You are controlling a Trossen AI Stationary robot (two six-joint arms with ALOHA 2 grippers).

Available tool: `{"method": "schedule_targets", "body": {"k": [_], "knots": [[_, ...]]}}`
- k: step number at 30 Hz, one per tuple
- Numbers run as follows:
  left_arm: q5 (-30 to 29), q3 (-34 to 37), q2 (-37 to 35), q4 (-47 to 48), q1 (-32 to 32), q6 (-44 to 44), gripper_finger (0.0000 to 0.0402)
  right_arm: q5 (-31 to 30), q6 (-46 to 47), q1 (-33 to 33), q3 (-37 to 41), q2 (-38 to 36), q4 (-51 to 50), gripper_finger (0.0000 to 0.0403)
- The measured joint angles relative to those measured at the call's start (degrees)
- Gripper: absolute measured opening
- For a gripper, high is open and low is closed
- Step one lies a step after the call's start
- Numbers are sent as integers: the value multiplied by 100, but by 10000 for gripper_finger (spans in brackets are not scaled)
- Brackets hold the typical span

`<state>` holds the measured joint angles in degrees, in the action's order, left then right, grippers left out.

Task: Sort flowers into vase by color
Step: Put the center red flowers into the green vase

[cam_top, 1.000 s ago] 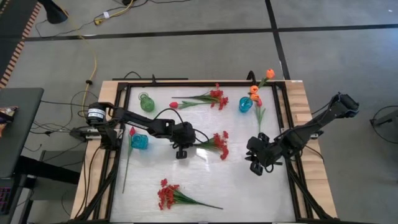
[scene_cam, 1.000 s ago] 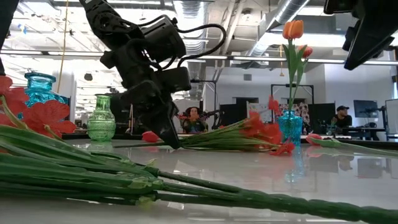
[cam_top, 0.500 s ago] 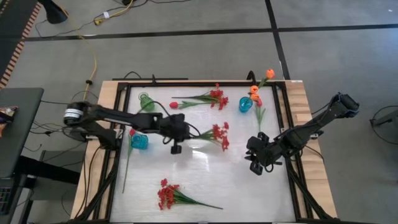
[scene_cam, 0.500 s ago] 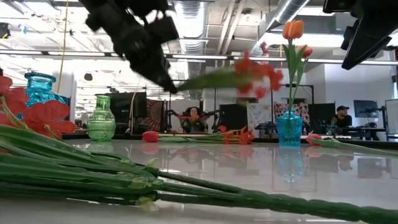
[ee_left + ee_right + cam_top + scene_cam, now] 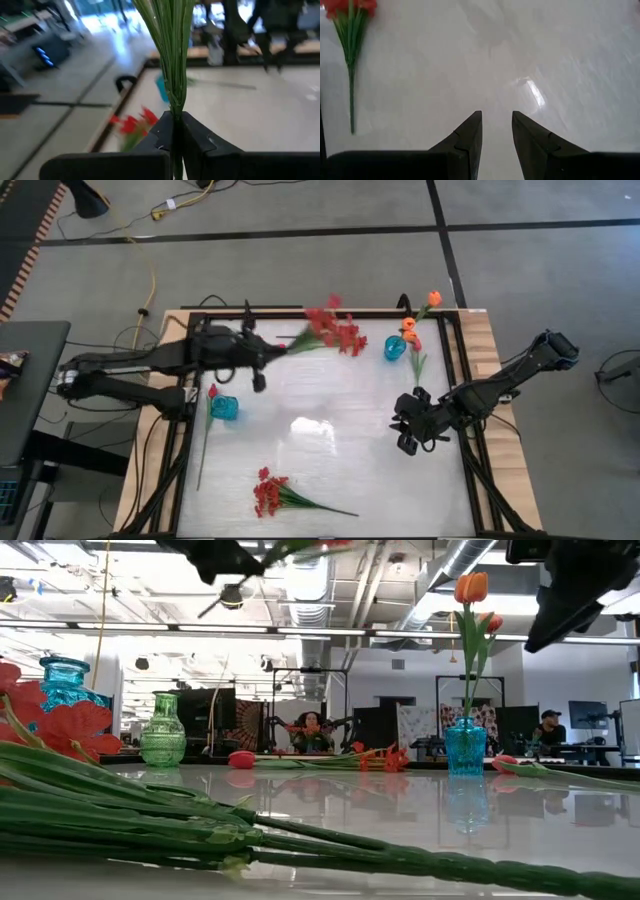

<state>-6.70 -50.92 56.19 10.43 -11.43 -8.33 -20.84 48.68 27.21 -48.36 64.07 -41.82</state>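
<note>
Open-plan lab, exposed ceiling ducts (image 5: pixel 320 565), monitors (image 5: pixel 588 715)

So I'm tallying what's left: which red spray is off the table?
The red spray clamped by its stems in the left end effector, at the far edge; the other two sprays lie flat, one at the near edge, one at the far edge.

The bench (image 5: pixel 330 450) top is glossy white, mirroring light. Its edges look like pale wood. The vases (image 5: pixel 163 730) look like clear tinted glass.

Light: you get bright, even light from ceiling strips (low view, 12 o'clock).
Glare: white sheen on the table (image 5: pixel 320 427) at centre, again in the right wrist view.
Blur: the left wrist background smears; its held red spray's stems stay sharp.
Focus: near stems (image 5: pixel 200 830) look soft at 7 o'clock.
</note>
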Motion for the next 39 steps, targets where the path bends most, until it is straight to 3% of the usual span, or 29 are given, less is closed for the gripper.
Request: {"method": "schedule_targets", "body": {"k": [4,8,19,27,36,39], "knots": [[232,0,-451,-41,-461,-112,2,2,-269,-175,0,0,310,132],[949,169,-846,-263,-1051,-83,2,2,-417,-346,-2,0,526,132],[1841,2008,-1883,-2312,-2697,614,2,63,-551,-719,-2,0,621,132],[1958,3020,-2021,-3459,-3787,951,2,141,-675,-864,-2,0,819,132],[2028,3050,-2019,-3392,-4607,718,2,147,-676,-863,-2,0,813,132],[2300,3051,-1931,-3302,-4770,818,2,153,-746,-865,-2,0,804,132]]}}
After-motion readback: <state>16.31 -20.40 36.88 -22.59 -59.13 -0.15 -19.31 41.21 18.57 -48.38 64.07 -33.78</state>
